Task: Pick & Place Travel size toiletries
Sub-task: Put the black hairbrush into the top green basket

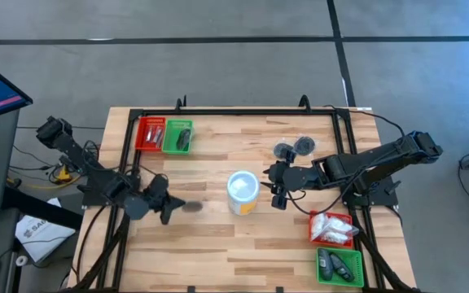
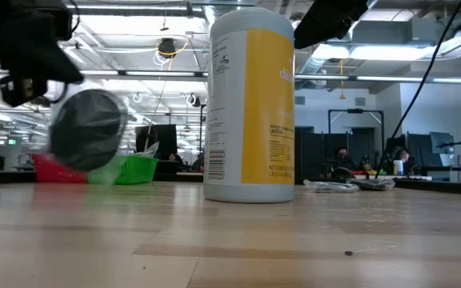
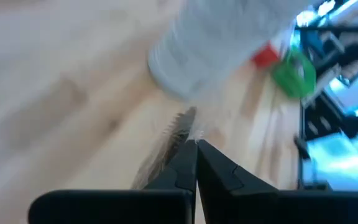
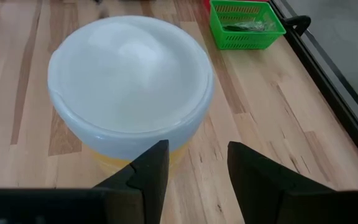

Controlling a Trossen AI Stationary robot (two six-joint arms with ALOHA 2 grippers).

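My left gripper (image 1: pixel 173 206) is over the table's left middle, shut on a dark grey round flat piece (image 1: pixel 192 206); this piece shows blurred in the low view (image 2: pixel 90 128). My right gripper (image 1: pixel 277 192) hovers open just right of the white canister (image 1: pixel 243 191). In the right wrist view its fingers (image 4: pixel 194 168) stand apart in front of the canister's lid (image 4: pixel 129 68). Two more dark grey round pieces (image 1: pixel 293 148) lie flat on the wood behind the right gripper. White sachets fill the red tray (image 1: pixel 332 228), and slim items lie in the green tray (image 1: pixel 339 267). My left gripper pinches the dark grey round piece between its two shut fingers (image 3: pixel 194 168). It holds the piece by the rim (image 3: pixel 178 134), which sticks out past the fingertips. The fingers come from the table's left, slanting down. The piece is clear of the table (image 2: pixel 90 164).
A second red tray (image 1: pixel 150 133) and green tray (image 1: pixel 177 136) sit at the far left corner. The tall white and yellow canister (image 2: pixel 250 104) stands mid-table between the arms. Black frame rails (image 1: pixel 344 155) run along the table's sides. Bare wood lies near the front edge (image 1: pixel 234 260).
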